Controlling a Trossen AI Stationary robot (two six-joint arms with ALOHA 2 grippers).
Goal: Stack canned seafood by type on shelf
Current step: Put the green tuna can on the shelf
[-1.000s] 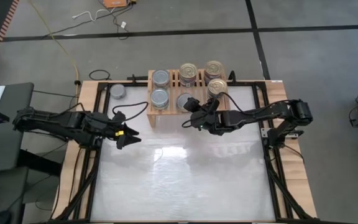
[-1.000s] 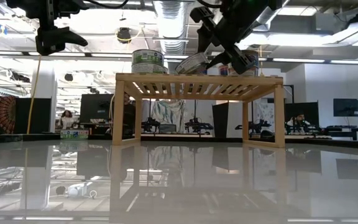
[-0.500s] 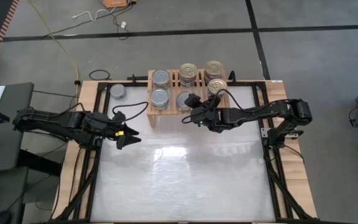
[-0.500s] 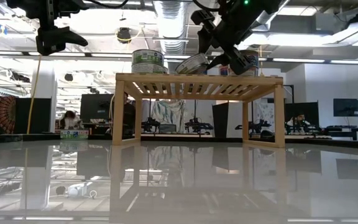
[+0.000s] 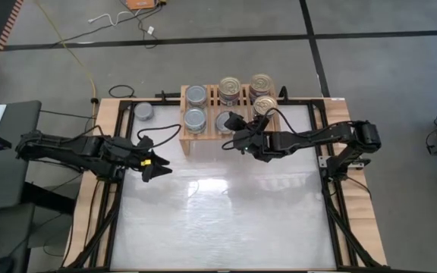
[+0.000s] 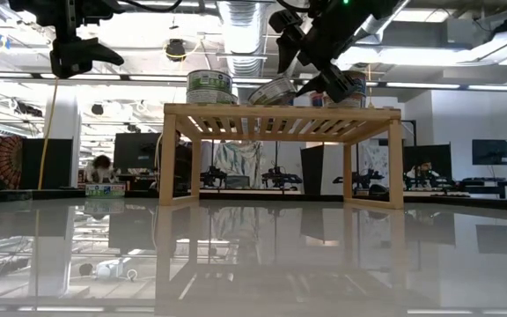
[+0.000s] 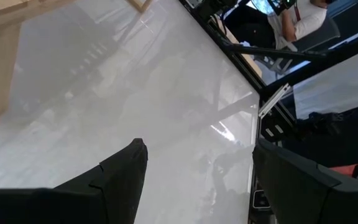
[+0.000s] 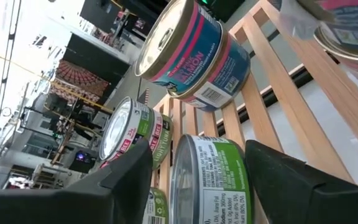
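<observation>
The light-wood shelf (image 5: 212, 106) (image 6: 280, 113) stands at the table's far edge. On its slats rest two silver-topped cans (image 5: 195, 120) at the left and gold-topped cans (image 5: 230, 87) (image 8: 191, 50) at the far middle and right. My right gripper (image 5: 231, 130) (image 8: 197, 155) reaches over the shelf's near middle, open around a green-labelled silver-topped can (image 8: 207, 186) (image 6: 275, 91). Left of the shelf's front, my left gripper (image 5: 155, 164) (image 7: 197, 149) hangs open above the table with nothing between its fingers. My right gripper has the can's lid and underside between its two open fingers, one on each side. The fingers come from the table's right and near side, slanting toward the shelf. The can sits tilted over the slats; whether its lower rim (image 6: 264, 101) touches them, I cannot tell.
One more silver-topped can (image 5: 144, 112) lies on the white table top left of the shelf. The glossy white table top (image 5: 218, 220) stretches from the shelf to the near edge. Cables run along the floor beyond the far edge.
My right gripper has moved a little toward the far edge, farther over the shelf; the tilted can has stayed about where it was. My left arm has kept still.
</observation>
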